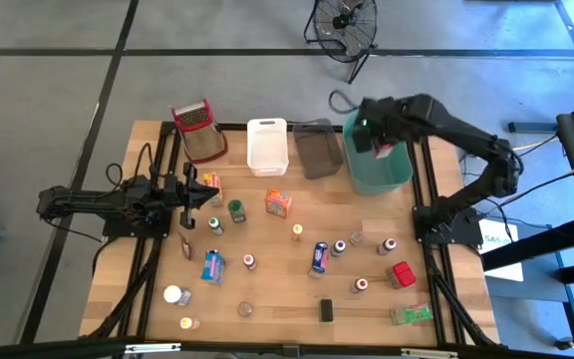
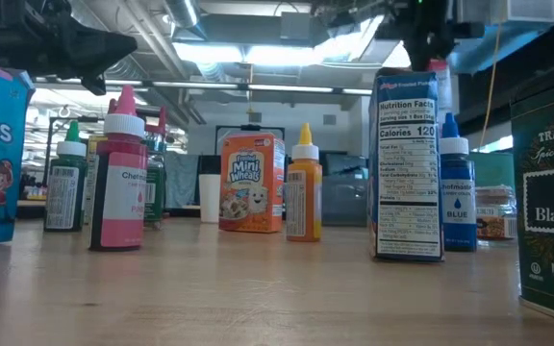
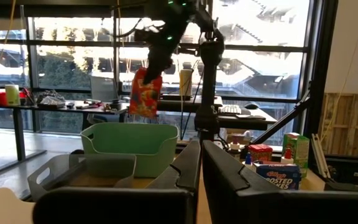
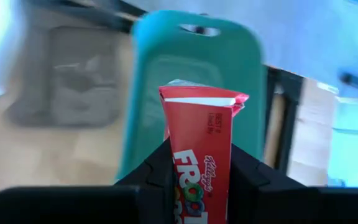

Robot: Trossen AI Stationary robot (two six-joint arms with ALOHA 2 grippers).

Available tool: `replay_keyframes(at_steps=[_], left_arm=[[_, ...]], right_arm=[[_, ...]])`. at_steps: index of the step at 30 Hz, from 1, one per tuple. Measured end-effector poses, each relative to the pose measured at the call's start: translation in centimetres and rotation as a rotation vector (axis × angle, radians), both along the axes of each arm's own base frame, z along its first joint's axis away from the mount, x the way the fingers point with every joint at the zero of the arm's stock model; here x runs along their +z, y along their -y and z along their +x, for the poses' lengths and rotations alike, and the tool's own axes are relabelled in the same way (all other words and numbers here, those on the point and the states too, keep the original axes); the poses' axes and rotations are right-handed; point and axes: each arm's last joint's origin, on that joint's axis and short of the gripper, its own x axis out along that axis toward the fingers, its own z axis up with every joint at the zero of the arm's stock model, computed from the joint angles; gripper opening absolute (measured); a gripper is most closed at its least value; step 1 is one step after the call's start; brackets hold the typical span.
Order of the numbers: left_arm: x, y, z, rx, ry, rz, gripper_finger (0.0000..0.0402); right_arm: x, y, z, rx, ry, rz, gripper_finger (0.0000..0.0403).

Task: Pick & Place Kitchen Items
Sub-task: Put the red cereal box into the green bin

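High view: the right end effector (image 1: 379, 140) hangs over the green bin (image 1: 399, 172). Right wrist view: its fingers clamp a red Froot Loops box (image 4: 199, 155); it should release only once centred and low. Left end effector (image 1: 188, 221) rests closed, empty.

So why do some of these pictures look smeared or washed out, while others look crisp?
In the right wrist view the red cereal box is sharp, but the green bin and table behind it are smeared. In the left wrist view bright windows backlight the scene, leaving the near fingers dark. In the low view ceiling lights glare and the nearest boxes at the edges are cropped. The high view is evenly lit.
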Motion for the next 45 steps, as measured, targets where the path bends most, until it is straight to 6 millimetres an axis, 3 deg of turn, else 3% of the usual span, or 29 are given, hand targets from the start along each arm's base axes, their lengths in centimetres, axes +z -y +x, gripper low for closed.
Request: replay_keyframes(at_steps=[6, 15, 25, 45], left_arm=[[0.0, 0.0, 0.0, 0.0, 0.0, 0.0, 0.001], [0.0, 0.0, 0.0, 0.0, 0.0, 0.0, 0.0011], [0.0, 0.0, 0.0, 0.001, 0.0, 0.0, 0.0012], [0.0, 0.0, 0.0, 0.002, 0.0, 0.0, 0.0012]], right_arm=[[-1.7, 4.4, -1.5, -0.098, -0.009, 0.003, 0.009], [-6.4, 9.4, -2.6, -0.058, 0.112, 0.063, 0.009], [-9.8, 11.0, -4.7, -0.111, 0.063, 0.098, 0.009], [-15.2, 13.4, -3.4, -0.08, 0.053, 0.194, 0.0104]])
